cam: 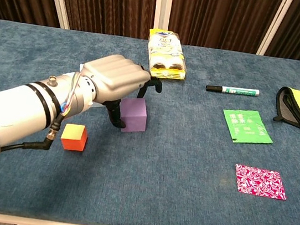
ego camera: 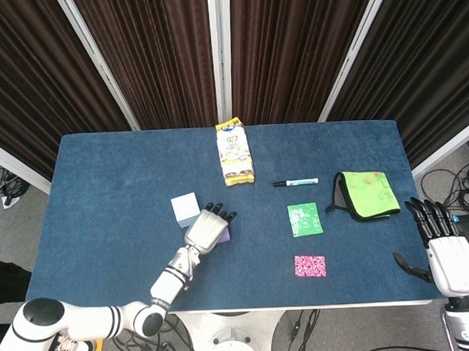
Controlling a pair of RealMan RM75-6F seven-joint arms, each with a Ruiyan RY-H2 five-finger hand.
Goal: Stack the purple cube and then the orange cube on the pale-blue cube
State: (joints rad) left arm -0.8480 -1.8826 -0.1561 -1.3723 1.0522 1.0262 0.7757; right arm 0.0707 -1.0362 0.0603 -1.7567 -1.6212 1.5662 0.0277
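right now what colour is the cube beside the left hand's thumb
Purple. The purple cube shows best in the chest view.

Curtained lab booth: dark drapes [ego camera: 292, 50], blue-clothed table [ego camera: 104, 195].
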